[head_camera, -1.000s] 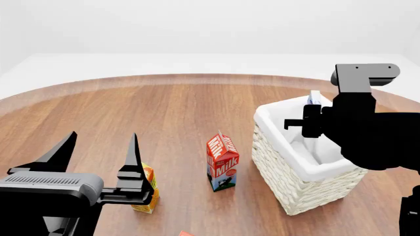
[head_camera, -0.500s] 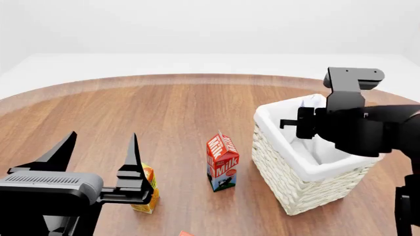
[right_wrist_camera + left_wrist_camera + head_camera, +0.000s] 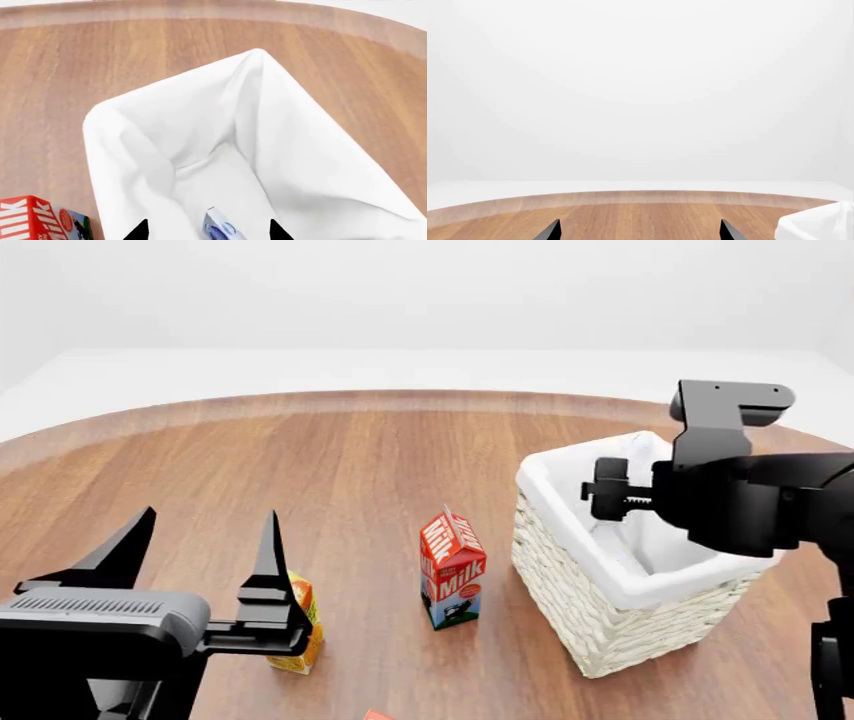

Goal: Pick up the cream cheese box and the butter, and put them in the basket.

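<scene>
Wooden table (image 3: 334, 480): cream cheese box (image 3: 219, 227) lies in basket (image 3: 133, 150) beneath the right end effector's (image 3: 205, 231) spread-wide tips.

My right gripper (image 3: 603, 502), a second ago holding the cream cheese box (image 3: 219, 228) upright above the basket (image 3: 627, 625) at right of the head frame, is now empty with fingertips spread. The box now lies inside on the white liner. My right arm sits slightly further right than half a second ago.
</scene>
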Available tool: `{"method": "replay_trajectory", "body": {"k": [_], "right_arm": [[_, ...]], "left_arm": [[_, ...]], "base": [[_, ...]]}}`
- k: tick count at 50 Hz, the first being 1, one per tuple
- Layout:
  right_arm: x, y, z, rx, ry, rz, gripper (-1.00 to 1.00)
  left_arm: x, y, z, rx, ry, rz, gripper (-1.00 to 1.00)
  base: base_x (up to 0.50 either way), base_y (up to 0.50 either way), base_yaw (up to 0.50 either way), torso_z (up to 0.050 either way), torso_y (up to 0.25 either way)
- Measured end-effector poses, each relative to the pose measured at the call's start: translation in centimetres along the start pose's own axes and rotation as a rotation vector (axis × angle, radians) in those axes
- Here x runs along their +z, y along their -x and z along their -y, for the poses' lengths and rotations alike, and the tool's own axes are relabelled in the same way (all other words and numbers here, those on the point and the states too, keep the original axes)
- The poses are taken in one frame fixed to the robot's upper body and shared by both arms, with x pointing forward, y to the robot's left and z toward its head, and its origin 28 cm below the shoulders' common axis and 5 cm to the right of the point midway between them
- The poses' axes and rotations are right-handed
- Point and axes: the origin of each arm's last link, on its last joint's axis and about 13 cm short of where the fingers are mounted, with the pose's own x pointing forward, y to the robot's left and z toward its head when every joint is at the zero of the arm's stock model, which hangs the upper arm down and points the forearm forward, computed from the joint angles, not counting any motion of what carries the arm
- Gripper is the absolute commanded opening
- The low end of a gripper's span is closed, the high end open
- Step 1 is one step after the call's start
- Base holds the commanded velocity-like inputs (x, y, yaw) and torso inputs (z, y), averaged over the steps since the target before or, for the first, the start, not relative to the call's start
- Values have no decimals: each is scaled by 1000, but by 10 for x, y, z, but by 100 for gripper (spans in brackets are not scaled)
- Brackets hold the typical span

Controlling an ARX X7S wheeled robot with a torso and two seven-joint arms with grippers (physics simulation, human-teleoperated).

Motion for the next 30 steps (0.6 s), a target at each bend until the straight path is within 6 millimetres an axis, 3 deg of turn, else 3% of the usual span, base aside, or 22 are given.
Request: {"method": "replay_trajectory", "body": {"k": [16, 30], "right_arm": [[-1, 13, 1, 7, 11, 47, 100], [-13, 57, -5, 89, 48, 163, 100]], "left_arm": [[-1, 0, 0, 1, 0, -1, 100], [0, 0, 0, 1, -1, -1, 100]], "base": [[0, 0, 0, 0, 0], [0, 0, 0, 0, 0]]}}
